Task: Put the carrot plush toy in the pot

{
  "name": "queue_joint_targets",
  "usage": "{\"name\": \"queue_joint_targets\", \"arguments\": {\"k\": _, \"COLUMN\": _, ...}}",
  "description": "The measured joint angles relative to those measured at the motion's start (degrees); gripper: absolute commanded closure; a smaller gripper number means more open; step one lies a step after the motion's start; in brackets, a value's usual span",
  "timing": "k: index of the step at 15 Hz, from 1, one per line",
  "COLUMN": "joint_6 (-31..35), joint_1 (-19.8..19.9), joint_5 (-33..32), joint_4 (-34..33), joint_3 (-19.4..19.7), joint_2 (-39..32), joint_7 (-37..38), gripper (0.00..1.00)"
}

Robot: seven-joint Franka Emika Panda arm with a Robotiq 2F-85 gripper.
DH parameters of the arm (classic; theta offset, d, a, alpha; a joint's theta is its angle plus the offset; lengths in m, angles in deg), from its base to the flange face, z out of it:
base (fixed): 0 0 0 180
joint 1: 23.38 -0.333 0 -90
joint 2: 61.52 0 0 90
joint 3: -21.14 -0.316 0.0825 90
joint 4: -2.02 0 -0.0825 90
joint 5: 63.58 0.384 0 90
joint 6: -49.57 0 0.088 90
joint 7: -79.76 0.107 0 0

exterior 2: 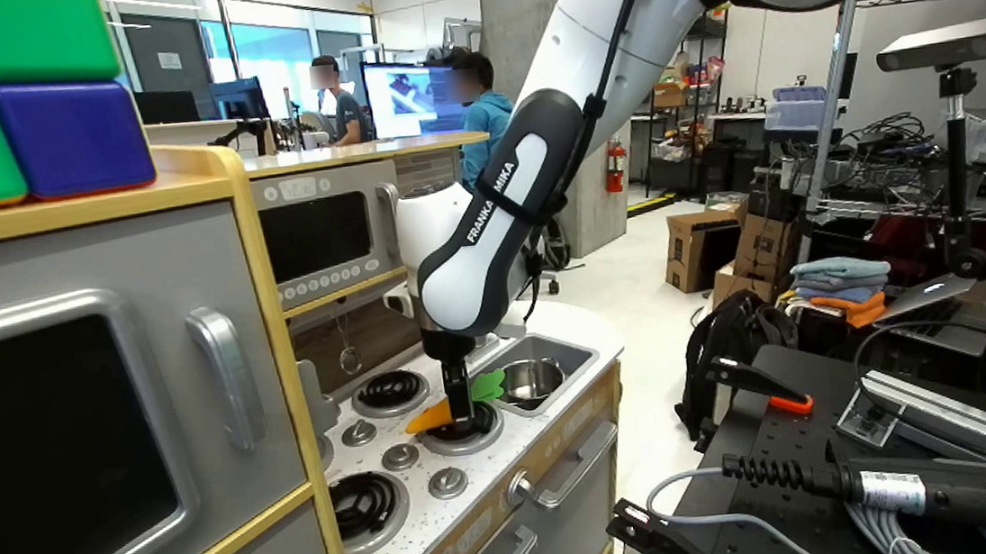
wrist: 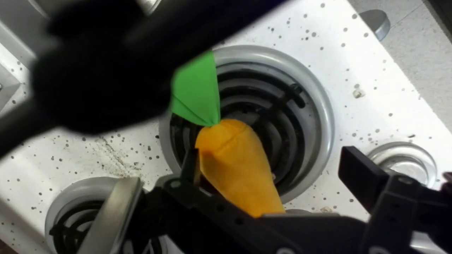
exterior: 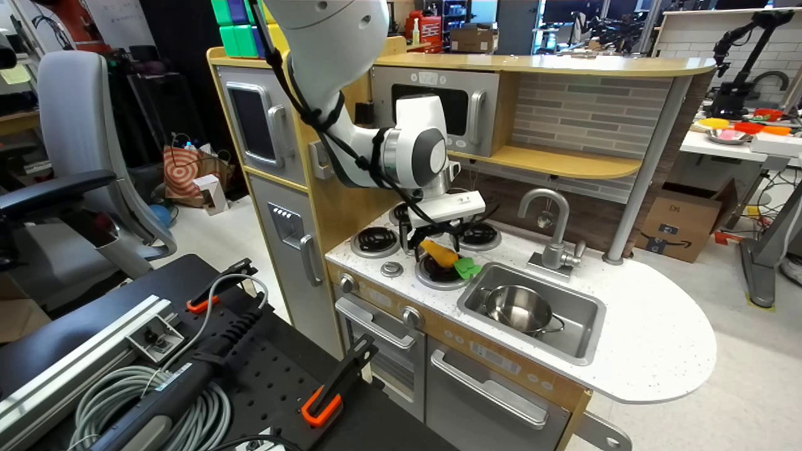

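Note:
The carrot plush toy (exterior: 440, 255) lies across the front burner beside the sink, its green leafy end toward the sink. It also shows in an exterior view (exterior 2: 428, 417) and in the wrist view (wrist: 238, 165). My gripper (wrist: 273, 165) is open, its fingers wide apart on both sides of the carrot's orange body. The left finger in the wrist view is close against the carrot; a wide gap lies between the carrot and the right finger. The gripper (exterior: 432, 245) is low over the burner. The metal pot (exterior: 519, 309) stands in the sink, also in an exterior view (exterior 2: 532, 380).
The sink (exterior: 589, 341) is right of the burner, with a faucet (exterior: 554, 228) behind it. Several other burners and knobs surround the carrot. The toy fridge (exterior: 282, 219) stands left of the stove, and the microwave (exterior: 438, 106) and shelf (exterior: 564, 164) are behind the arm.

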Motion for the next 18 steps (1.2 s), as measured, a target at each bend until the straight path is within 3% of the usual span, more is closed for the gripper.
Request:
{"name": "queue_joint_targets", "arguments": {"k": 2, "joint_6": 0.0, "joint_1": -0.8, "joint_5": 0.0, "joint_4": -2.1, "joint_3": 0.4, "joint_2": -1.9, "joint_7": 0.0, "gripper": 0.0}}
{"name": "queue_joint_targets", "arguments": {"k": 4, "joint_6": 0.0, "joint_1": -1.8, "joint_5": 0.0, "joint_4": -4.3, "joint_3": 1.2, "joint_2": -3.8, "joint_7": 0.0, "gripper": 0.26}}
{"name": "queue_joint_targets", "arguments": {"k": 7, "joint_6": -0.1, "joint_1": -2.6, "joint_5": 0.0, "joint_4": -6.9, "joint_3": 1.9, "joint_2": -5.9, "joint_7": 0.0, "gripper": 0.5}}
{"name": "queue_joint_targets", "arguments": {"k": 10, "joint_6": -2.2, "joint_1": -2.9, "joint_5": 0.1, "joint_4": -7.5, "joint_3": 1.6, "joint_2": -5.8, "joint_7": 0.2, "gripper": 0.6}}
{"name": "queue_joint_targets", "arguments": {"k": 14, "joint_6": -3.6, "joint_1": -2.7, "joint_5": 2.6, "joint_4": -6.1, "joint_3": 1.1, "joint_2": -4.6, "joint_7": 1.9, "gripper": 0.86}}
{"name": "queue_joint_targets", "arguments": {"k": 16, "joint_6": -2.5, "joint_1": -2.4, "joint_5": 4.3, "joint_4": -4.2, "joint_3": 1.1, "joint_2": -3.3, "joint_7": 4.2, "gripper": 0.87}}
{"name": "queue_joint_targets", "arguments": {"k": 18, "joint_6": 1.2, "joint_1": -1.8, "joint_5": 5.1, "joint_4": -2.7, "joint_3": 1.6, "joint_2": -1.6, "joint_7": 6.6, "gripper": 0.99}}
